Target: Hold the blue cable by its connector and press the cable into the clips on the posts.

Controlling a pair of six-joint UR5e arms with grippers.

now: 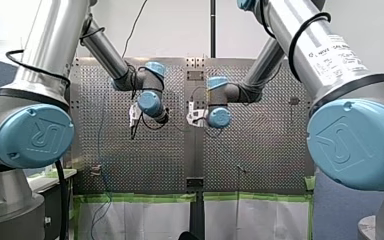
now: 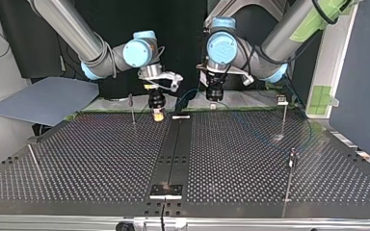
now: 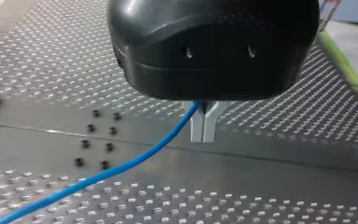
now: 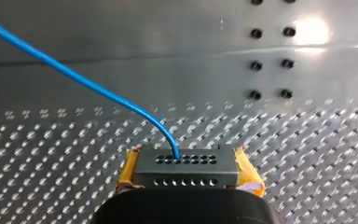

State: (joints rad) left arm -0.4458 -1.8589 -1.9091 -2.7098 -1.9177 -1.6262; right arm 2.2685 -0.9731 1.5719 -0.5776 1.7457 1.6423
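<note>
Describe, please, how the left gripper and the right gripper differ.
The left gripper has bare metal fingers; the right gripper has yellow pads. The left gripper pinches the blue cable itself; the right gripper clamps its black connector. Both are shut, well above the perforated table.

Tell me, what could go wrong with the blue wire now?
The blue cable bends sharply where it leaves the connector in my right hand; a hard pull might kink it or tug it loose. My left hand pinches the cable with thin metal fingers only, so it might slip. The posts look thin, so pressing could bend one or miss its clip.
</note>
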